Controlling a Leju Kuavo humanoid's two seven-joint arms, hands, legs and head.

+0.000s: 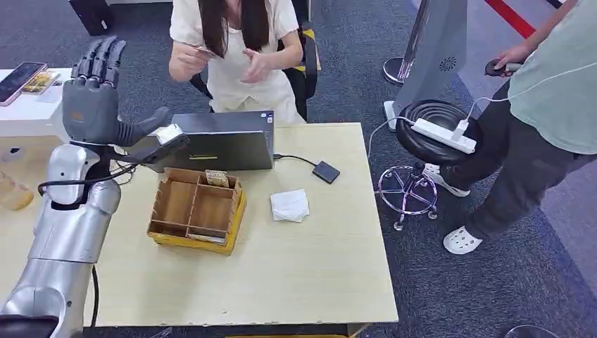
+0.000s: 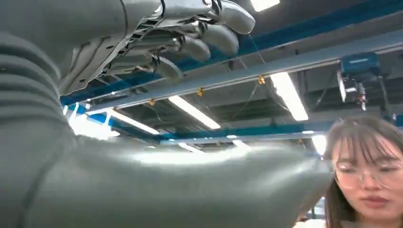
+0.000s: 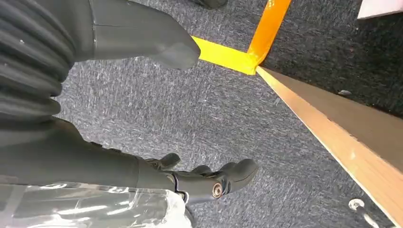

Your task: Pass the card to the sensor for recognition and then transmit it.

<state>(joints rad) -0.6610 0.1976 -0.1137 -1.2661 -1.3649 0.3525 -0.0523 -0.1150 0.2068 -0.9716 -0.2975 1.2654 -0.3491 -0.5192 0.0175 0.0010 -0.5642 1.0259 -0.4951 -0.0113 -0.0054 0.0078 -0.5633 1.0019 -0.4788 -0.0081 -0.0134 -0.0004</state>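
From the head view, my left hand [image 1: 95,98] is raised, fingers straight and apart, holding nothing. The card [image 1: 205,51] is beyond it, in the person's hand [image 1: 189,60]; the sensor [image 1: 326,172] lies on the table [image 1: 310,267], to its right. In the right wrist view, my right hand [image 3: 142,104] hangs over carpet, fingers apart, empty.

We're in an office/lab-type test space: grey carpet floor [image 1: 422,282] w/ yellow tape lines [image 3: 228,56], a light wood table [image 1: 317,282] w/ a laptop [image 1: 222,141], exposed ceiling w/ blue beams [image 2: 309,28] & strip lights [image 2: 290,95], a kiosk stand [image 1: 436,49], a power strip [image 1: 443,135] on a stool.
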